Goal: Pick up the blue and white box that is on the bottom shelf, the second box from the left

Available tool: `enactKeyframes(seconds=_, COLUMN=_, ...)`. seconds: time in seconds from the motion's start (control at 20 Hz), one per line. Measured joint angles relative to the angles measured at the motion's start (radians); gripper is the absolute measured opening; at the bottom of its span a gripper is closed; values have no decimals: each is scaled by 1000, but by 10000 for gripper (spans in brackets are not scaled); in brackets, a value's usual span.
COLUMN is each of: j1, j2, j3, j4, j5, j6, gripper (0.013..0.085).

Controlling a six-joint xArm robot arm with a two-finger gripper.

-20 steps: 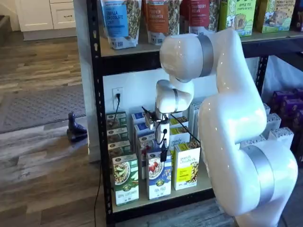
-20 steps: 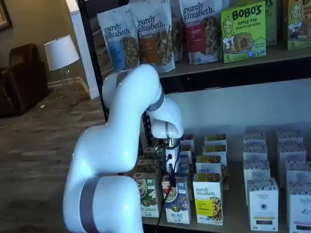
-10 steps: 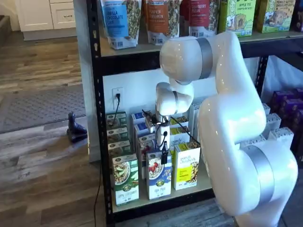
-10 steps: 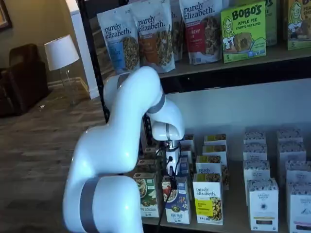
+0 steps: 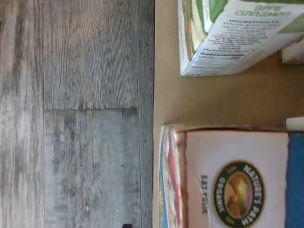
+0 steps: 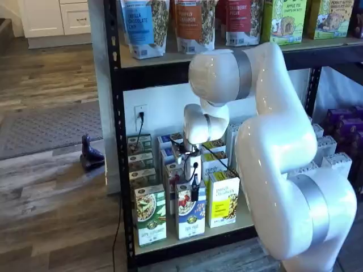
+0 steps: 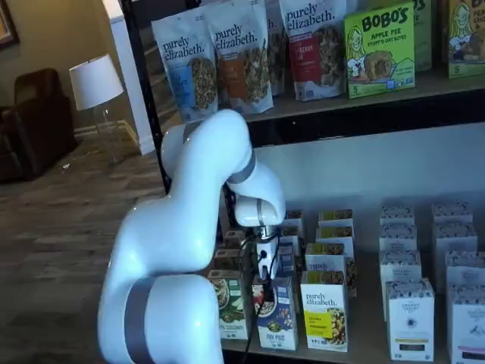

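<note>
Hovering over the blue and white box (image 6: 190,214) at the bottom shelf (image 6: 187,241) front edge, gripper (image 6: 194,191) probably just above its top; finger gap unreadable. Centre over carton before descending.

Narrow gaps beside blue and white box (image 6: 190,214), seemingly

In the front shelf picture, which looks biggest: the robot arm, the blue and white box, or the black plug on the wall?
Largest to smallest, as they look:
1. The robot arm, though it stands nearest the camera.
2. The blue and white box.
3. The black plug.
</note>
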Motion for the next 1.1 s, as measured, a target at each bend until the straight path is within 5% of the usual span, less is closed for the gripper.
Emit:
enactKeyframes(seconds=0.8, j1=14, j2=34, j3=-8, j4=-36, j5=-23, j6=45, gripper=850)
enactKeyframes(seconds=1.1, j1=14, j2=33, j3=-5, j4=-18, j5=-26, j6=29, gripper=690)
